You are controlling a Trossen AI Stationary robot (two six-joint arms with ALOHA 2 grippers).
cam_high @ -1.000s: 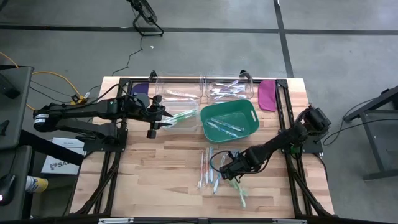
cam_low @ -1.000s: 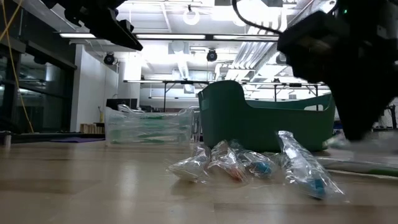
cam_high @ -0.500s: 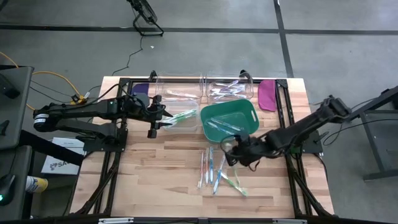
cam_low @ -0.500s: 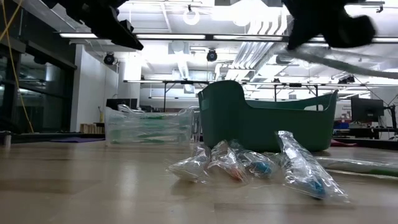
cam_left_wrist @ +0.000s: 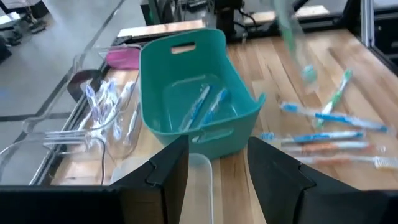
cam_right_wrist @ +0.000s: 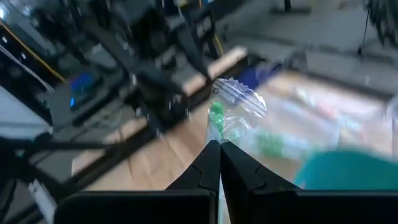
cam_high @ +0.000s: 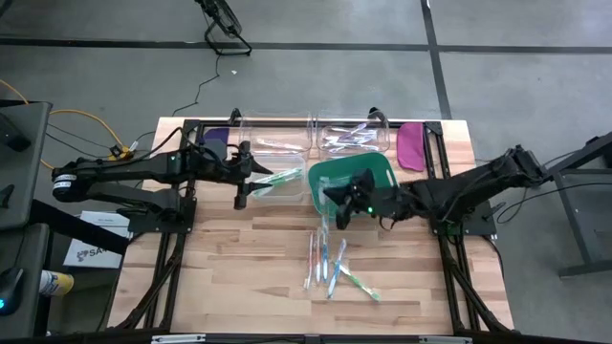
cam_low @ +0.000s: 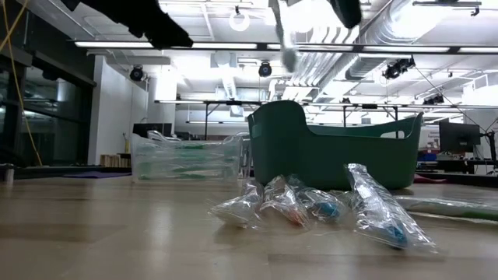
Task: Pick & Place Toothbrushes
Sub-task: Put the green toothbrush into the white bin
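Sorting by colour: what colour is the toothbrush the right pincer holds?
Green, in a clear wrapper: the toothbrush shows best in the right wrist view, pinched in the right pincer.

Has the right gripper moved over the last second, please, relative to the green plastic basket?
Yes. The right gripper, shut on a wrapped green toothbrush, has travelled from the near table area by the loose toothbrushes up to the green plastic basket, now over its near-left rim.

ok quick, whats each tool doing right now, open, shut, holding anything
Left tool: open, empty, above the clear bin beside the green basket.
Right tool: shut on a wrapped green toothbrush, above the green basket.
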